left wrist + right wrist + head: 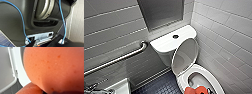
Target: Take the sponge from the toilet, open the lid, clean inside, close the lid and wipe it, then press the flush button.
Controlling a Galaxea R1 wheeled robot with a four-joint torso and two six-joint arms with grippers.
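Observation:
The white toilet [166,43] stands in the corner with its lid [185,56] raised and leaning back against the tank. The oval bowl [210,76] lies open below it. On the tank cover sits the small round flush button [175,36]. The orange-red sponge [196,90] hangs over the near part of the bowl, at the picture's lower edge. In the right wrist view the sponge [53,68] looms large and looks squeezed, and a dark bit of my right gripper [60,92] shows at its edge. The toilet's white rim [21,73] passes beside it.
A metal grab bar [116,60] runs along the grey tiled wall on the left. White wall tiles [229,37] close in on the toilet's right. The floor [164,86] is dark and patterned. A white fixture corner [121,87] sits at the lower left. Blue cables [23,25] cross my own body.

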